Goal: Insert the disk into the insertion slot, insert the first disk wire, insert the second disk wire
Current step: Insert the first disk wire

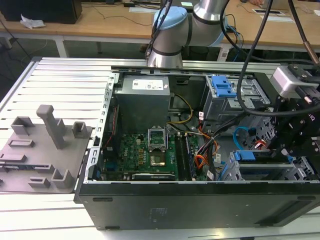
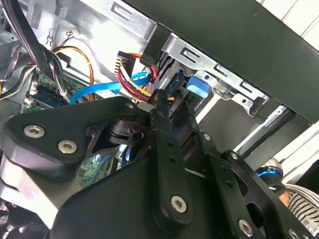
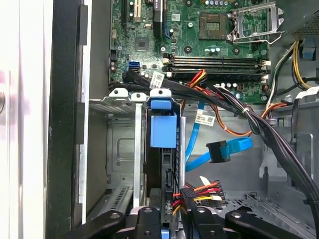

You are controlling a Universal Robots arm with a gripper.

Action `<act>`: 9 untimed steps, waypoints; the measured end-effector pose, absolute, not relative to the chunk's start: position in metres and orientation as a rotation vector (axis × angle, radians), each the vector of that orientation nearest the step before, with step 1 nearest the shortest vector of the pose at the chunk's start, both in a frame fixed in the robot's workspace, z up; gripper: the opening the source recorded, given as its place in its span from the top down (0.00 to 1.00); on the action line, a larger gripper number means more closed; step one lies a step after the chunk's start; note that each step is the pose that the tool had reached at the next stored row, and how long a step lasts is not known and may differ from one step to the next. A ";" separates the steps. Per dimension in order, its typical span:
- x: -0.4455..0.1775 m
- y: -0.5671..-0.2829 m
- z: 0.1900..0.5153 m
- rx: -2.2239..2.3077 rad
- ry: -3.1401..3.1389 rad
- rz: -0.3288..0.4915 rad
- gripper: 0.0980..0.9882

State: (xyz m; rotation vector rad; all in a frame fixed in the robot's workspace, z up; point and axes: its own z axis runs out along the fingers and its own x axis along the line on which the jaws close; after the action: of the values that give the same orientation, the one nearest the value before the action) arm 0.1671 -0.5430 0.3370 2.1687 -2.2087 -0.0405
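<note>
Disk point(image 3: 166, 167) just beside pincer point(image 3: 172, 215)

Soft, even light from above fills the exterior view: the ribbed table point(image 1: 60, 75) reads pale, while the computer case point(image 1: 200, 205) stays dim inside. In the second wrist view bare sheet metal point(image 2: 107, 35) glares white. In the first wrist view a washed-out strip point(image 3: 20, 124) borders the well-lit motherboard point(image 3: 199, 45); the insertion slot point(image 3: 122, 149) lies shaded

Your bench point(image 1: 65, 80) is ribbed aluminium. Behind it stands a wooden desk point(image 1: 100, 22) on white legs point(image 1: 61, 47), carrying a black box point(image 1: 40, 10) and crumpled paper point(image 1: 31, 21) at the exterior view's left. Floor point(image 1: 100, 47) beneath: dark.
</note>
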 end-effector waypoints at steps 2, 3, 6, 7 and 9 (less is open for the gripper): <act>0.167 -0.543 0.344 2.170 -2.210 -0.043 0.77; 0.167 -0.543 0.349 2.170 -2.210 -0.044 0.77; 0.167 -0.538 0.368 2.170 -2.210 -0.044 0.93; 0.167 -0.538 0.372 2.170 -2.210 -0.044 0.99; 0.166 -0.538 0.372 2.170 -2.210 -0.044 0.99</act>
State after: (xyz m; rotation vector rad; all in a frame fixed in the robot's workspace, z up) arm 0.1663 -0.5380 0.3718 2.1702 -2.2102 -0.0438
